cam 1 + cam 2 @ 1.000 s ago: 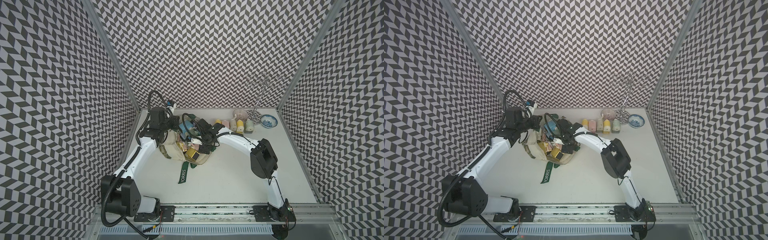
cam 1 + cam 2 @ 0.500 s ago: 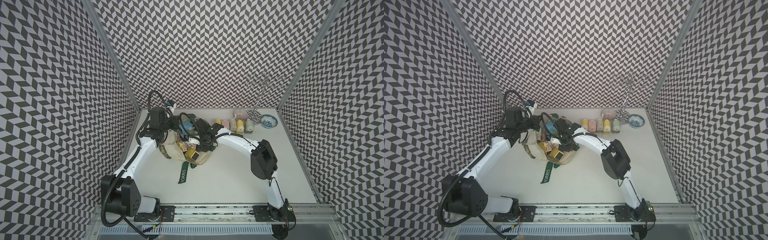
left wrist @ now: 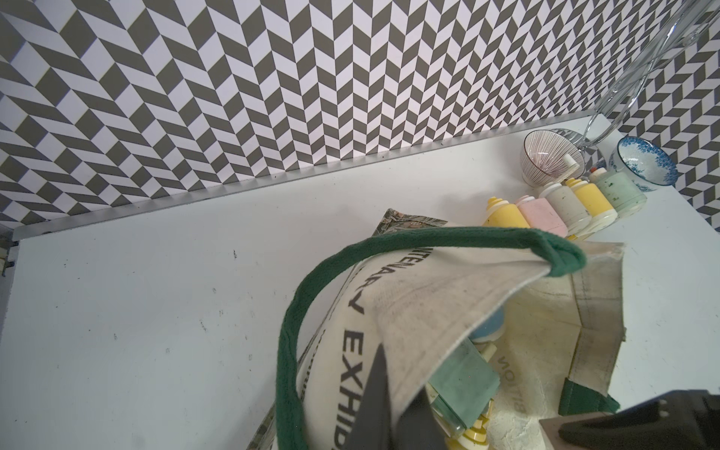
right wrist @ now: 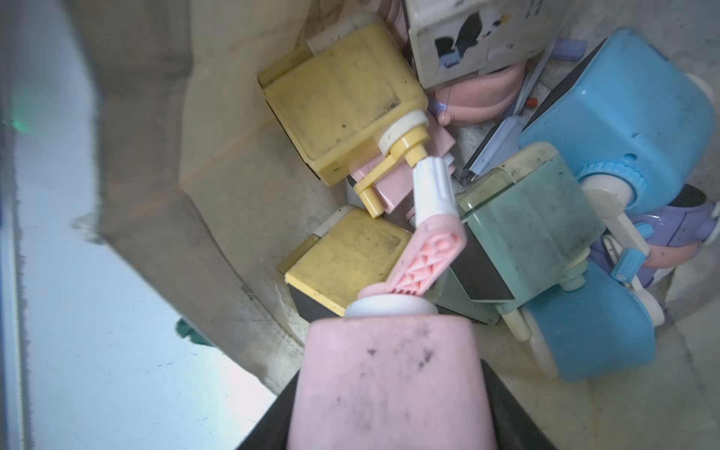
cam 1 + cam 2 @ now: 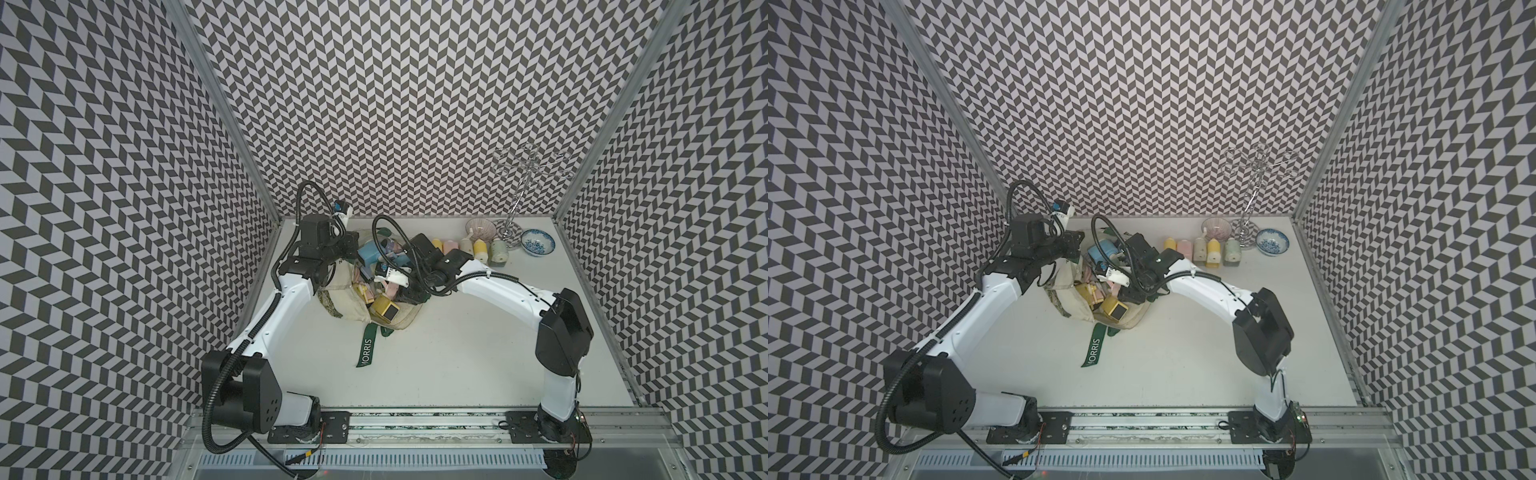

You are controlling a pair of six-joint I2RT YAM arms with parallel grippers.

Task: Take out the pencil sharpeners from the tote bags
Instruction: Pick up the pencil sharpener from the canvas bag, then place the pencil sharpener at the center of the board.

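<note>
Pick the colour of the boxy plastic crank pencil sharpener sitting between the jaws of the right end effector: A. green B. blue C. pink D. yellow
C: in the right wrist view, a pink boxy plastic crank sharpener sits clamped between the black fingers of the right end effector.

1. this is a robot lab test cell.
2. chevron-print walls (image 5: pixel 395 104) close it in on three sides, with metal posts (image 5: pixel 232 124) at the back corners.
3. two white-and-black arms (image 5: pixel 270 320) are bolted to a rail (image 5: pixel 415 419) along the front of a plain white table (image 5: pixel 457 353).
4. the props look staged: a bag (image 5: pixel 345 303), sharpeners (image 5: pixel 480 249) in a row, bowls (image 5: pixel 537 242) and a wire stand (image 5: pixel 523 195).
</note>
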